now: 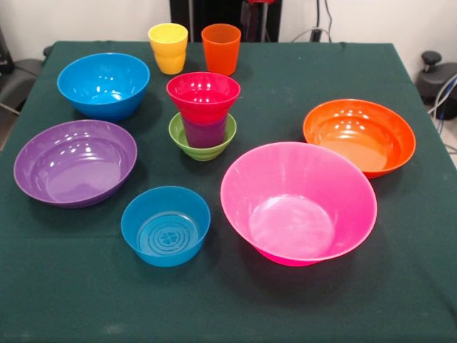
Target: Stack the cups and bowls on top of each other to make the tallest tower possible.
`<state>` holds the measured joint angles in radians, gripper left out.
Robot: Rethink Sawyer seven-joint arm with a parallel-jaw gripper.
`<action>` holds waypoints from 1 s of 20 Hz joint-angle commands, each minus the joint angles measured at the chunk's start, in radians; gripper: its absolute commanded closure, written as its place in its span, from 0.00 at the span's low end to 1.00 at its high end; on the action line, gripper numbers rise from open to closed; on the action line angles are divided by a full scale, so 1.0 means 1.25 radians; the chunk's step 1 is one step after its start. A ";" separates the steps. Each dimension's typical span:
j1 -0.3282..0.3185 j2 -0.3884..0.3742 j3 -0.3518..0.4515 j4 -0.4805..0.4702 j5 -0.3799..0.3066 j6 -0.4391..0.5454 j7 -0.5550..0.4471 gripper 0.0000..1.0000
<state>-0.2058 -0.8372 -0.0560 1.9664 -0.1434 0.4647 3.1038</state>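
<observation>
Left side first: purple bowl (pixel 75 163) sitting near the left edge of the green table (pixel 400 286), mid blue bowl (pixel 103 85) behind it toward the far side. Next over, small blue bowl (pixel 166 225) up front, yellow cup (pixel 168 48) way at the back. Dead center, the tower (pixel 203 114): green bowl (pixel 202 143) at the bottom, purple cup (pixel 204 131) standing in it, red bowl (pixel 203 96) perched on top. Orange cup (pixel 221 48) just beside the yellow one, apart from the pile. Big pink bowl (pixel 298 202) front right, tilted a bit, orange bowl (pixel 359 136) behind it. Can't tell anything about the gripper or arm pose, out of shot, only dark pedestal (pixel 214 14) at the top edge.
</observation>
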 commanded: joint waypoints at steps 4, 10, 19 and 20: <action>0.032 0.021 -0.016 0.038 0.051 0.015 0.090 0.00; 0.046 0.043 -0.057 0.015 0.083 -0.009 0.106 0.00; 0.029 0.083 -0.086 -0.014 0.113 -0.038 0.071 0.00; 0.022 0.085 -0.085 -0.016 0.113 -0.038 0.059 0.00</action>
<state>-0.1703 -0.8046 -0.1950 1.9742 -0.0254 0.4647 3.1038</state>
